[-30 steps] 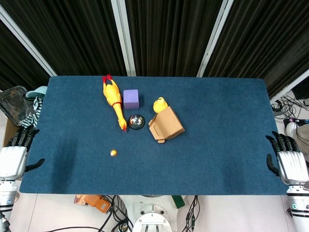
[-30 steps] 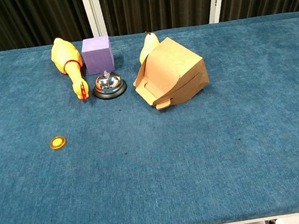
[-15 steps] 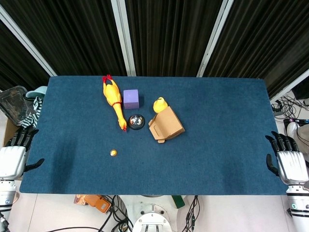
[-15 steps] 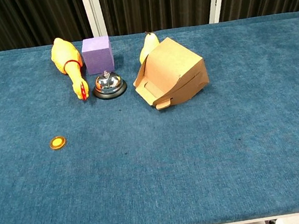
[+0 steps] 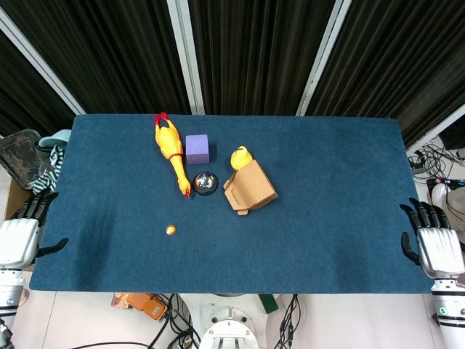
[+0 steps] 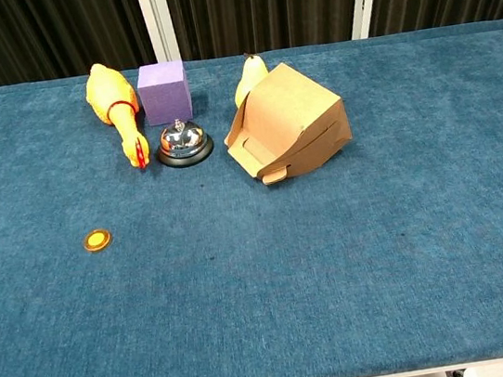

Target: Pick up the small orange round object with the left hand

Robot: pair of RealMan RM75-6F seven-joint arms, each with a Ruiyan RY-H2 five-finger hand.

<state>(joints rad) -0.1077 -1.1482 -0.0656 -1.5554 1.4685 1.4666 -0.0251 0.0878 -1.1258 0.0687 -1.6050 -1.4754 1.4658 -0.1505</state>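
A small orange round object [image 5: 171, 230] [image 6: 97, 239] lies flat on the blue table [image 5: 327, 189], left of centre and toward the front. My left hand [image 5: 22, 233] hangs off the table's left edge, far to the left of the object, with fingers apart and nothing in it. Off the right edge, my right hand [image 5: 434, 243] is likewise spread and holds nothing. Neither hand shows in the chest view.
Behind the orange object lie a yellow rubber chicken [image 5: 171, 150], a purple cube [image 5: 197, 148], a metal desk bell [image 5: 205, 182], a tipped cardboard box [image 5: 250, 187] and a yellow pear-shaped fruit [image 5: 240, 157]. Clutter sits on the floor beside the table's left edge [image 5: 33, 156].
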